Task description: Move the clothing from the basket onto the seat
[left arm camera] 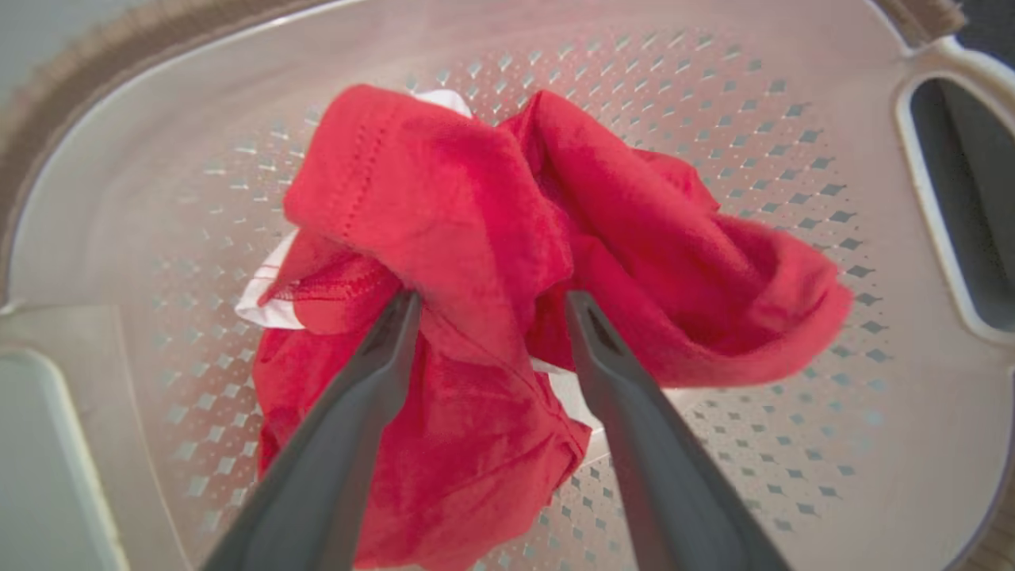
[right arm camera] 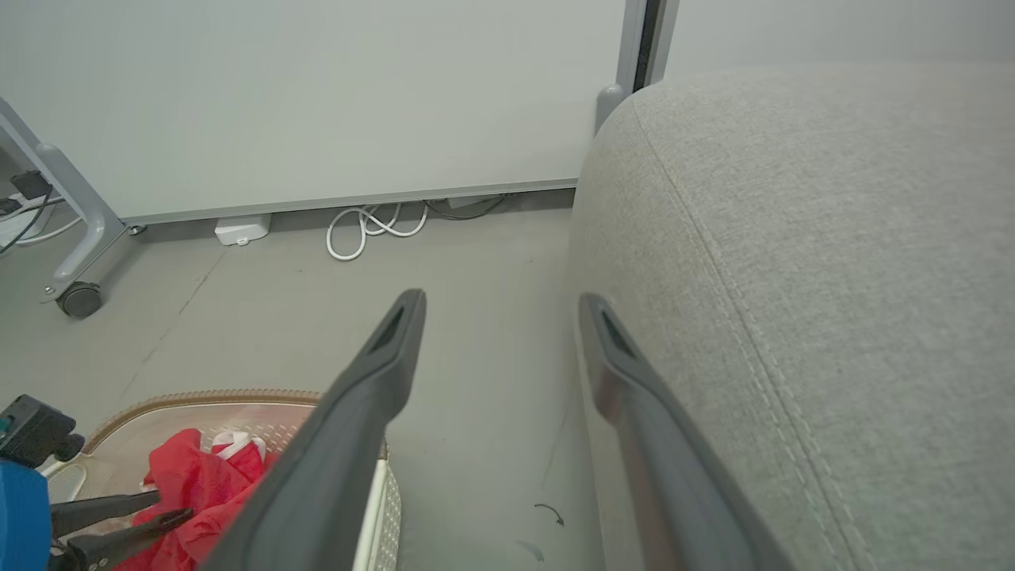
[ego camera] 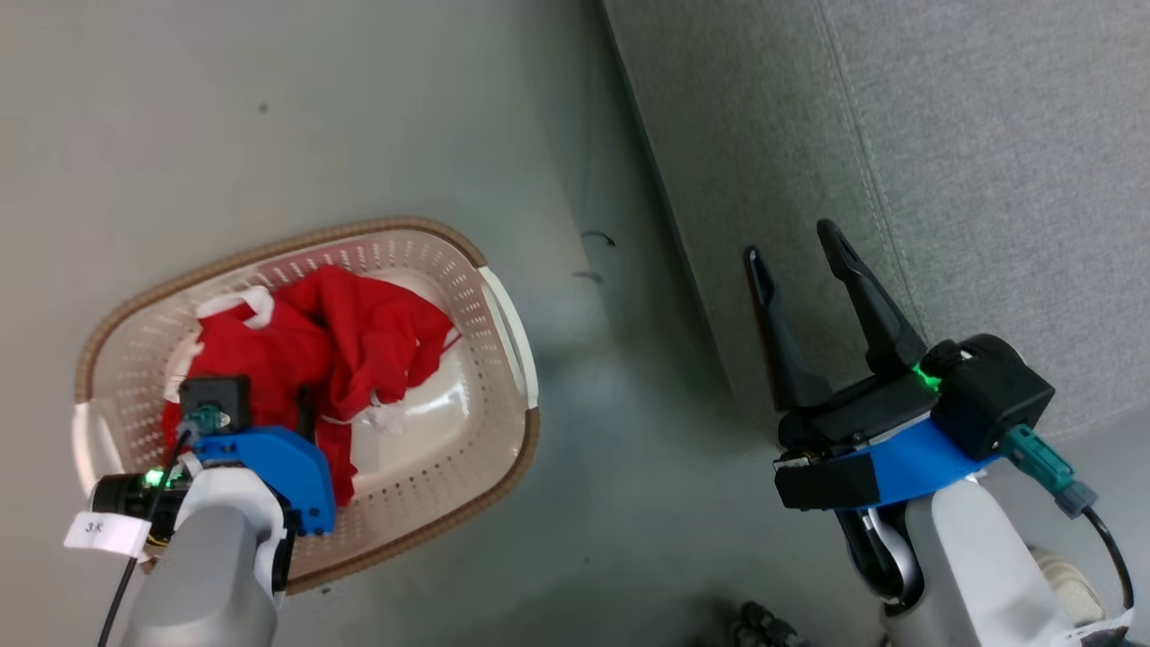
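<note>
**Nothing moved yet – all the red is in the basket**

Closest to the robot, the left gripper (left arm camera: 492, 300) is down inside the basket (ego camera: 296, 238), jaws spread wide w/ a fold of the clothing (left arm camera: 476, 222) between the tips. The tips look to be at the fabric, but nothing is pinched. The red heap lies bunched on the basket floor, toward the side near that arm, w/ bits of white trim poking out.

Over on the other side, the right gripper (ego camera: 791, 244) hangs wide open and empty in front of the seat (ego camera: 898, 135), just beside its front edge, not touching as far as I can tell.

Progress, by my reckoning: zero done. The seat shows no red on the part in view, so the grab, the lift, the carry across the floor (ego camera: 269, 108) and the drop are all left.

Count: 1 basket, 1 seat, 2 grippers. Clothing – 1 tangled pile, maybe 2 pcs, can't separate them. Further back by the wall, 1 coiled white cable (right arm camera: 365, 230).
</note>
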{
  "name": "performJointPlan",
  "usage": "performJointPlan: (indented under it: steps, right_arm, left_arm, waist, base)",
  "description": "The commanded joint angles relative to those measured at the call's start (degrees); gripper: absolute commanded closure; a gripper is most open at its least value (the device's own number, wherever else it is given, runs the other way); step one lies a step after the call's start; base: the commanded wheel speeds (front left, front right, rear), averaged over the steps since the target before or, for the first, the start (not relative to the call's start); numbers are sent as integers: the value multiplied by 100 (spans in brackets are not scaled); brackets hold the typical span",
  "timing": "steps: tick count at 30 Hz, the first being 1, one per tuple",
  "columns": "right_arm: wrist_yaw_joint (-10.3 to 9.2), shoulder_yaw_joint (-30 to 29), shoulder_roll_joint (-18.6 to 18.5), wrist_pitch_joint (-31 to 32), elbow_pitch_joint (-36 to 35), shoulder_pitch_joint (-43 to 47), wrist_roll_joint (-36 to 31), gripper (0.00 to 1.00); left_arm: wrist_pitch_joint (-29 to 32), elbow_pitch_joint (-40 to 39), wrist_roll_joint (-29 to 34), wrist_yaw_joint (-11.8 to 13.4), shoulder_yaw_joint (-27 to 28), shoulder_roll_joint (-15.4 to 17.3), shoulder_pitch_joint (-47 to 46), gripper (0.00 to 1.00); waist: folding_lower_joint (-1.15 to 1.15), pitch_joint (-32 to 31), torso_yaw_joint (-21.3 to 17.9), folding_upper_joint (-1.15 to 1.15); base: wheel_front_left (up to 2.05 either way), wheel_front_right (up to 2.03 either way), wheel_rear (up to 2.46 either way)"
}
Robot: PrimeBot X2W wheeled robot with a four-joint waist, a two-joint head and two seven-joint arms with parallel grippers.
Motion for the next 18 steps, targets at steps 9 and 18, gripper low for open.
performJointPlan:
  steps: [9,18]
  right_arm:
    - [3,148,-2,-24,-196,-201,243,0]
    - [3,203,-2,-25,-141,-227,332,0]
  left_arm:
    - [75,505,-66,453,113,191,-593,0]
    - [76,802,-154,521,108,161,-770,100]
  waist:
    - [-2,714,-272,0]
    - [-2,667,-287,0]
  base:
    - [0,0,0]
    - [0,0,0]
